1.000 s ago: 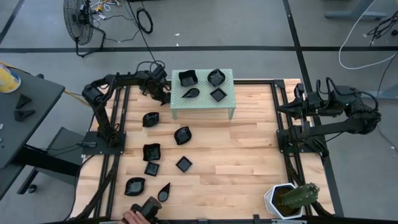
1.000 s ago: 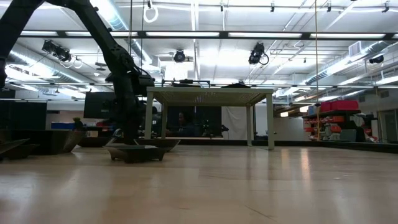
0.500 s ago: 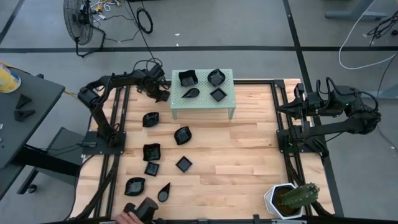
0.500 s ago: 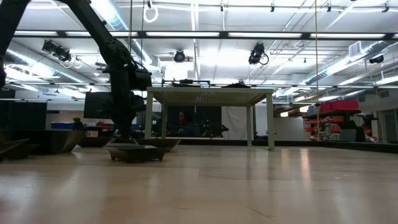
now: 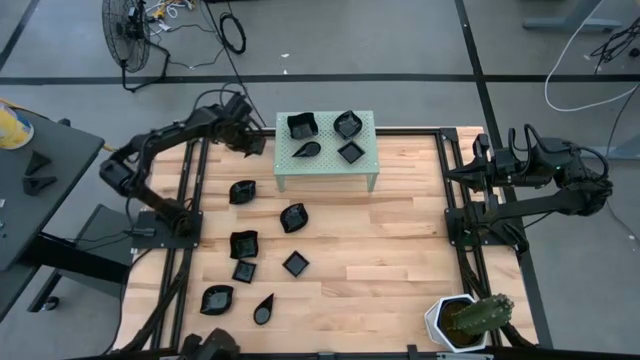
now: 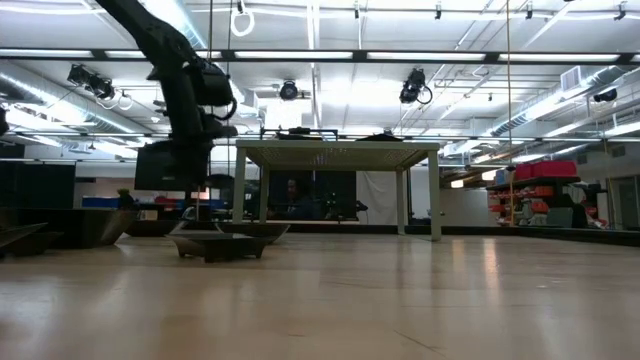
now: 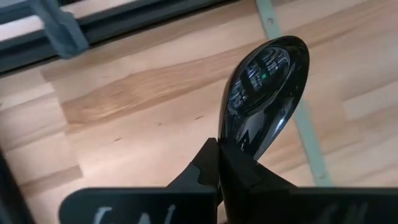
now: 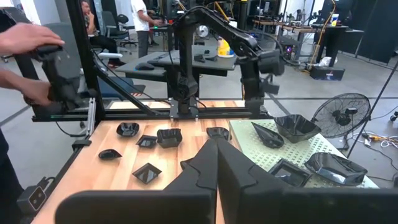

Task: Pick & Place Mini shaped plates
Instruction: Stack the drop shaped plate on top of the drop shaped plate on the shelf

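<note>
Seven mini shaped plates [image 5: 294, 263] are scattered over the wooden bench [image 5: 400, 250], and four more are set on the pale green stand [image 5: 325, 150] beyond them. A teardrop-shaped plate [image 7: 264, 84] is gripped by the left pincer [image 5: 250, 143], raised beside the stand's left edge. The right pincer [image 5: 484, 160] is kept closed and empty at the bench's right side.
</note>
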`<state>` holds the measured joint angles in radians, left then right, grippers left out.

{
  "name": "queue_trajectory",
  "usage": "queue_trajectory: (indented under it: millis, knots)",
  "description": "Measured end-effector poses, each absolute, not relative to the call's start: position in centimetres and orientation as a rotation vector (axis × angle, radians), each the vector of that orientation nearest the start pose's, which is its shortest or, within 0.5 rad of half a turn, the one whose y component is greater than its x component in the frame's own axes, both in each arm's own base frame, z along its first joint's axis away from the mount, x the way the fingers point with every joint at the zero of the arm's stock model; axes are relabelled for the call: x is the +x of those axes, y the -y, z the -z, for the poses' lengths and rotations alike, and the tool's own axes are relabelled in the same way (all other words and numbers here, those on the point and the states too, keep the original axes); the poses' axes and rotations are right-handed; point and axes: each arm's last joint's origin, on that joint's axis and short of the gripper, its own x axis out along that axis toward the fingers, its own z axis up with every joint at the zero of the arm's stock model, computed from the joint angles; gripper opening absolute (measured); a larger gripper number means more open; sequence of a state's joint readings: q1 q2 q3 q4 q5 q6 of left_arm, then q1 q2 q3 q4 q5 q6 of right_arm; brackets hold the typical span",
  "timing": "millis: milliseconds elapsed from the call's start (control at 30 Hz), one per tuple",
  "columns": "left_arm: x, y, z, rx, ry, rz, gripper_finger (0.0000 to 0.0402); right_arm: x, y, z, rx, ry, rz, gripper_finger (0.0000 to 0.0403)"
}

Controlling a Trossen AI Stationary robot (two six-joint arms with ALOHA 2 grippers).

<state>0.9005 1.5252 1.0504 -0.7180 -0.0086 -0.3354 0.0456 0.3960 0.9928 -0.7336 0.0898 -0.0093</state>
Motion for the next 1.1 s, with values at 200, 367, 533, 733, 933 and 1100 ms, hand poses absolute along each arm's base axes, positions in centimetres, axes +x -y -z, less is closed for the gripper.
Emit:
queue_trajectory:
  millis: [200,367,533,733,933,1100]
  knots:
    - [16.7,-21.0,-24.7,-0.833,-0.895,-1.011,0.0003,4.1,0.1,-37.9,-0.019,-0.136,0.043,0.0004]
    - [16.3,-19.3,-27.0,-0.855,-0.806,-0.927,0.0002,4.1,0.1,-38.0,-0.019,-0.136,0.044,0.0004]
    - [16.7,-17.5,-28.7,-0.872,-0.730,-0.780,0.0005,4.1,0.1,-38.0,-0.019,-0.136,0.043,0.0004]
    - [18.0,-16.5,-31.0,-0.803,-0.703,-0.631,0.0003,4.1,0.1,-37.9,-0.019,-0.136,0.044,0.0004]
    - [18.8,-16.0,-33.4,-0.754,-0.648,-0.583,0.0004,4.1,0.1,-38.0,-0.019,-0.136,0.044,0.0004]
    - [19.9,-15.8,-34.5,-0.733,-0.638,-0.543,0.0004,4.1,0.1,-37.9,-0.019,-0.137,0.043,0.0004]
